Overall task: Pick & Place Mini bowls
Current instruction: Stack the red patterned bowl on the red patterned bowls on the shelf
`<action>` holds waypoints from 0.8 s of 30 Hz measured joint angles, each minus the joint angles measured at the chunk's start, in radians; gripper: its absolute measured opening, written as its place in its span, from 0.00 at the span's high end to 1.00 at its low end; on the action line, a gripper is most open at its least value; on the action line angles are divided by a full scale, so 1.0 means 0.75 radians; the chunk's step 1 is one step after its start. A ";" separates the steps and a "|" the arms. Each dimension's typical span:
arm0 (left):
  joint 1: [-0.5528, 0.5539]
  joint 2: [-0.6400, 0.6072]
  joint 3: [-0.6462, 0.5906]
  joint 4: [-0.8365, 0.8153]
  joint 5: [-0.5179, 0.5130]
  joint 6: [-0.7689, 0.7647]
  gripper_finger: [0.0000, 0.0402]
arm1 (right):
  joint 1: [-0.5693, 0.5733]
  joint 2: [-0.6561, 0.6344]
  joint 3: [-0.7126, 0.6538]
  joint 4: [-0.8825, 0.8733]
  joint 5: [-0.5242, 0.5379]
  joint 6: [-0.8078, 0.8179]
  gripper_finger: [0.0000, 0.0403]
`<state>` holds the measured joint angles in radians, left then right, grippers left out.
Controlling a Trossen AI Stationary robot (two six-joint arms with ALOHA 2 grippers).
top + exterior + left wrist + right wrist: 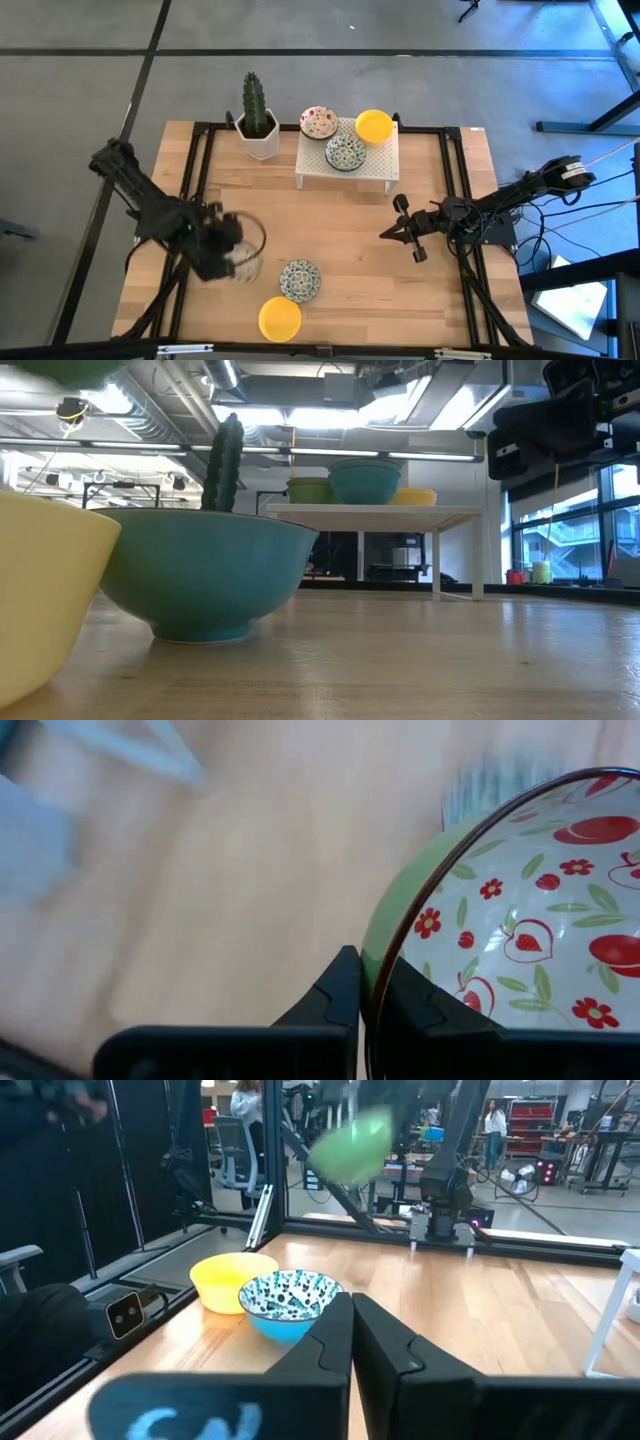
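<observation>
My left gripper is shut on a mini bowl, white with red floral specks inside and green outside. It hangs in the air over the table's near left part, and the right wrist view shows the bowl as a green blur. A blue-green patterned bowl and a yellow bowl rest on their bases on the wood nearby. Three more bowls sit on the white rack: red floral, blue-green, yellow. My right gripper waits shut at mid-right, touching nothing. My left gripper pinches the floral bowl's rim between its two fingers, one finger on the green outer wall and the other inside the bowl. The bowl is lifted clear of the table.
A cactus in a white hexagonal pot stands left of the rack at the far edge. A black frame rail runs round the tabletop. Bare wood lies between the rack and the two near bowls. People show in the room beyond the table.
</observation>
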<state>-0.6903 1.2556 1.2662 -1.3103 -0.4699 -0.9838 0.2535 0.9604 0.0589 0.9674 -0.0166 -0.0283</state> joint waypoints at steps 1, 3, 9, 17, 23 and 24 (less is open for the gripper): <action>0.051 0.000 0.067 -0.014 -0.056 0.028 0.98 | 0.000 0.000 0.000 -0.003 0.000 -0.002 0.98; 0.156 -0.005 0.189 -0.039 -0.176 0.102 0.98 | 0.000 0.000 0.000 -0.006 0.000 -0.007 0.98; 0.584 0.029 0.500 -0.003 -0.124 0.470 0.98 | 0.000 0.001 0.000 -0.002 0.096 -0.021 0.98; 1.239 0.227 0.805 0.186 0.198 1.077 0.98 | 0.000 0.037 0.000 0.033 0.103 -0.120 0.98; 1.533 0.544 1.080 0.250 0.491 1.233 0.98 | -0.003 0.037 0.001 0.068 0.103 -0.167 0.98; 1.559 0.604 1.125 0.246 0.513 1.241 0.98 | -0.003 0.037 0.001 0.069 0.103 -0.153 0.98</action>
<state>0.4789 1.7085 2.1101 -1.1255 -0.0849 -0.0530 0.2516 0.9882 0.0597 1.0191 0.0608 -0.1431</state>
